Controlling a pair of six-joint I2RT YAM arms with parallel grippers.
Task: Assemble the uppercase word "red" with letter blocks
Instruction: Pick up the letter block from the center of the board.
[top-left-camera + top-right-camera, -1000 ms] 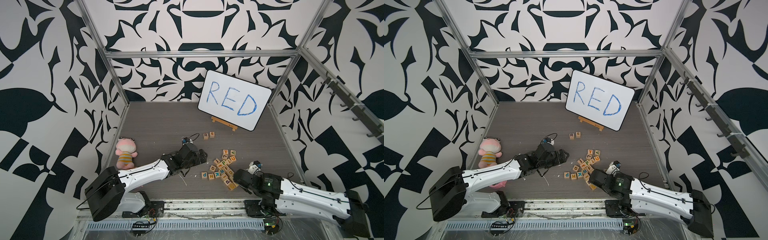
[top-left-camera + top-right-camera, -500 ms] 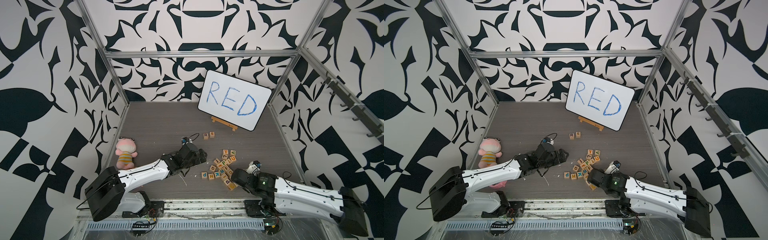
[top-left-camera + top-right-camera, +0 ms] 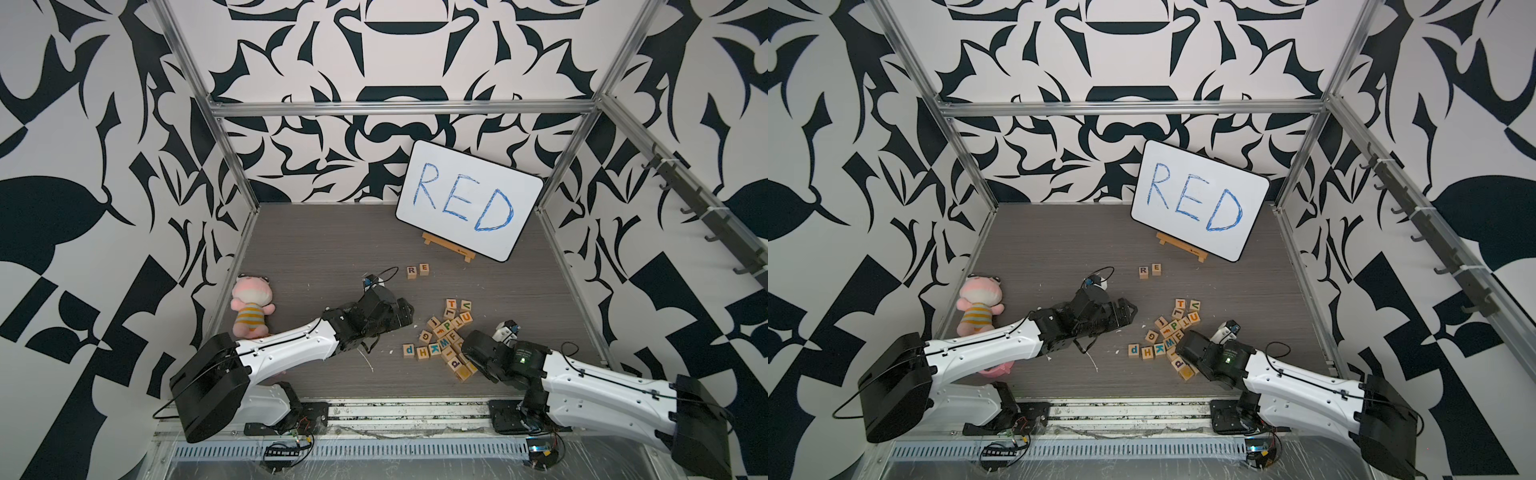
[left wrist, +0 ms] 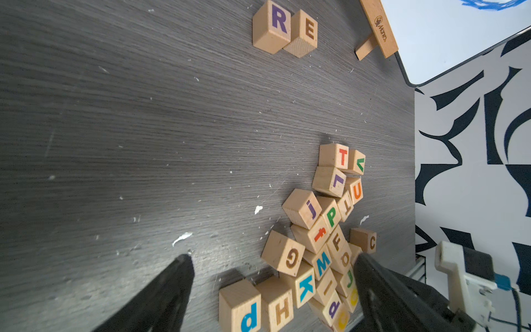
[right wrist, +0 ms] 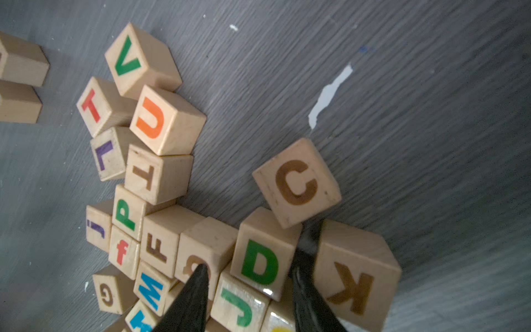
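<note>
Black right pincer [image 5: 250, 268] astride green D block [image 5: 260, 266], grip unclear, left pincer [image 4: 273, 258] spread wide

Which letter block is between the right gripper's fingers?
The green D block; the right gripper straddles it, while the brown C block and brown K block sit outside.

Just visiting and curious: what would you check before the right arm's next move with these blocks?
1. R and E side by side: ok.
2. The right gripper straddles D: ok.
3. Firm grip on D: cannot tell.
4. D free of neighbours: not ok; C, K and J crowd it.
5. The table beside E bare for D: ok.
6. The left gripper open, away from D: ok.
</note>
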